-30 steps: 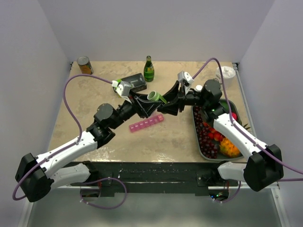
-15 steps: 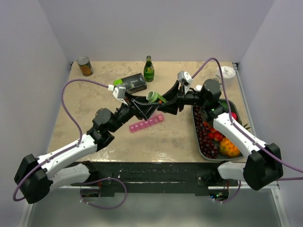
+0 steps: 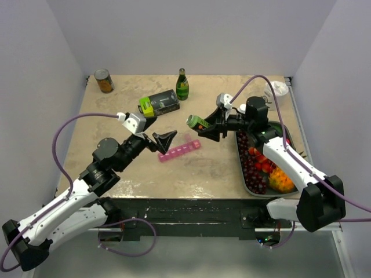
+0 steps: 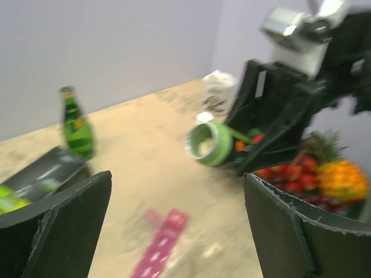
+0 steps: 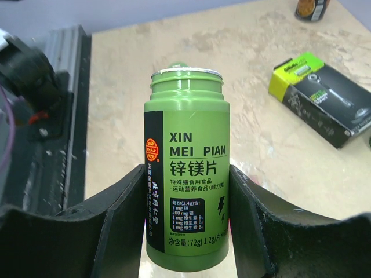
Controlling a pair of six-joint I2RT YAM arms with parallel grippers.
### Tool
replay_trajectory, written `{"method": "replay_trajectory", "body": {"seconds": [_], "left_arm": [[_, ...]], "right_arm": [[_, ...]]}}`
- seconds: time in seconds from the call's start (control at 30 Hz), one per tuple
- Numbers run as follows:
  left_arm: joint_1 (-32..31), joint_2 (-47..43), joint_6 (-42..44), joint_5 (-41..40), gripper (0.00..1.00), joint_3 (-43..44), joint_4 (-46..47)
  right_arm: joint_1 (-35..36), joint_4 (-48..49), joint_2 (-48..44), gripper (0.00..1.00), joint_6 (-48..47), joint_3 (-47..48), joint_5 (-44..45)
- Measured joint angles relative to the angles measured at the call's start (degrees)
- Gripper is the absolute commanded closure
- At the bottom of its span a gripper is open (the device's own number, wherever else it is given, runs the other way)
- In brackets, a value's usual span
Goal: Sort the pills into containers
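My right gripper (image 3: 204, 125) is shut on a green pill bottle (image 3: 197, 122), holding it tilted above the table with its uncapped mouth toward the left arm. In the right wrist view the bottle (image 5: 185, 174) stands between both fingers (image 5: 116, 223). The pink strip of containers (image 3: 179, 150) lies on the table below it, and shows blurred (image 4: 159, 249) in the left wrist view. My left gripper (image 3: 165, 139) hangs open just left of the strip, apart from the bottle (image 4: 210, 143), nothing between its jaws. No pills show.
A black-and-lime box (image 3: 159, 103), a green glass bottle (image 3: 182, 85) and a tin can (image 3: 104, 80) stand toward the back. The grey fruit tray (image 3: 240, 165) lies at the right, under the right arm. A white cup (image 3: 277, 90) sits at the back right.
My left gripper was closed at the bottle's mouth; it has opened wide and drawn back to the left. The right gripper still holds the bottle, now slightly further right.
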Motion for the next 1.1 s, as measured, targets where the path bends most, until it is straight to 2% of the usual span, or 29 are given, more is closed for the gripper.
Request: {"method": "replay_trajectory", "body": {"seconds": [0.17, 0.27, 0.4, 0.53, 0.77, 1.1], "left_arm": [[0.1, -1.3, 10.1, -12.8, 0.0, -3.4, -8.3], [0.3, 2.8, 12.4, -19.4, 0.0, -4.5, -12.9], [0.5, 8.8, 14.2, -24.7, 0.0, -4.5, -17.8], [0.5, 8.6, 16.0, -27.9, 0.0, -4.5, -20.3], [0.5, 7.5, 17.5, -30.2, 0.0, -4.5, -20.9], [0.5, 7.3, 17.7, -30.2, 0.0, -4.5, -21.2]], "right_arm": [[0.0, -8.7, 2.6, 1.0, -15.0, 0.0, 1.5], [0.0, -13.4, 5.8, 1.0, -22.8, 0.1, 3.4], [0.0, -18.8, 11.2, 1.0, -31.8, 0.4, 7.1], [0.0, -23.4, 15.3, 1.0, -38.4, 1.6, 11.1], [0.9, -26.6, 18.3, 1.0, -43.0, 4.2, 16.0], [3.1, -29.0, 21.1, 1.0, -44.3, 5.8, 21.5]]}}
